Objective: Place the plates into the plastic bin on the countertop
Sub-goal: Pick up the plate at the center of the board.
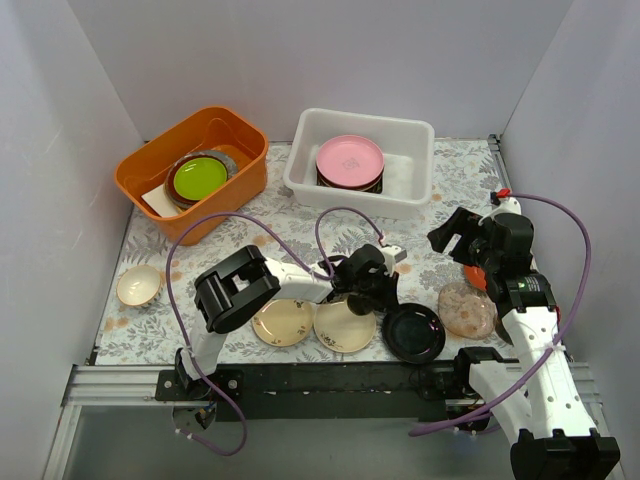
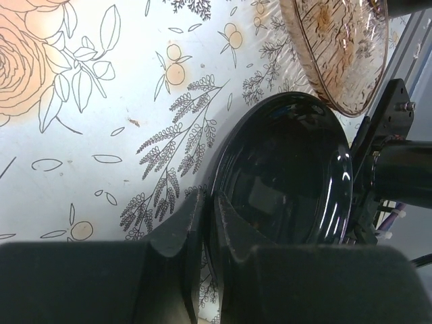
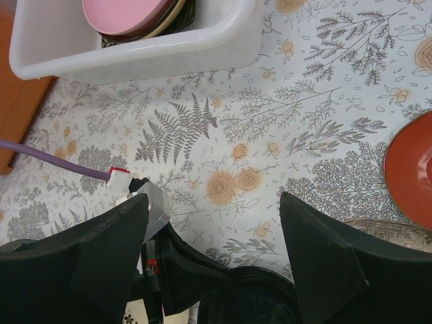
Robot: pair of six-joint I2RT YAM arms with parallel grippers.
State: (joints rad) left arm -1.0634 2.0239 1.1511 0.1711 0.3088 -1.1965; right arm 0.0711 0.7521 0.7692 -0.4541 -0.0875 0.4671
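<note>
Near front edge of fern-printed table (image 1: pixel 455 180), I see left pincer (image 2: pixel 206 202) clamped on rim of glossy black round plate (image 2: pixel 290 182), one finger inside, one outside. Right pincer (image 3: pixel 214 209) wide, holding nothing. White translucent plastic bin (image 1: pixel 350 195) well apart, at far side.

**Plain panels around a printed countertop**

Three bare, pale grey-lilac panels enclose the countertop (image 1: pixel 275 225): a back wall (image 1: pixel 320 50) behind it, a left wall (image 1: pixel 50 150) and a right wall (image 1: pixel 590 100) at its sides. An aluminium rail (image 1: pixel 120 381) runs along its near edge, with a grey surface (image 1: pixel 300 450) beyond that. The light is soft and even.
</note>
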